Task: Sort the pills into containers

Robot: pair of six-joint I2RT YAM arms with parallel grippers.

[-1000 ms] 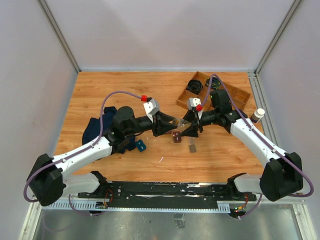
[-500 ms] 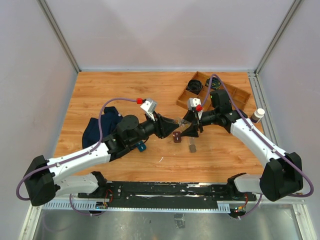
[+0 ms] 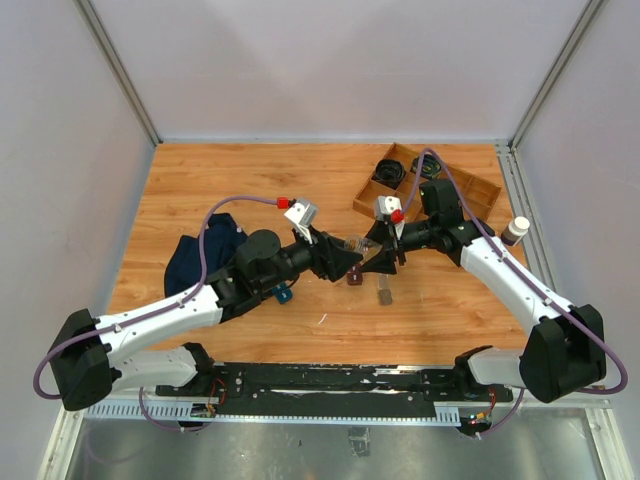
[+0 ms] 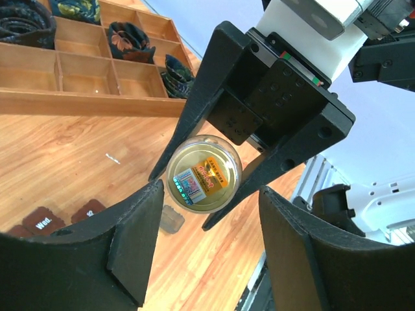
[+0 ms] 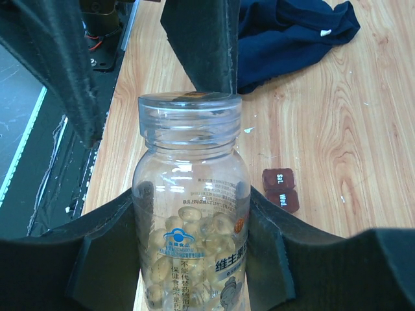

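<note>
Pills (image 5: 194, 243) sat in the bottle (image 5: 191, 162), clamped mid-table by my right claw (image 5: 191, 201). Left claw (image 4: 211, 191) gaped around the lid (image 4: 204, 172), not touching. I needed a centred, square squeeze before twisting. Containers (image 5: 280, 189) lay just nearside.

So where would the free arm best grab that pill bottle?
By its round neck, coming end-on: the right fingers clamp the pill bottle around its body, and its top faces the open left fingers.
</note>
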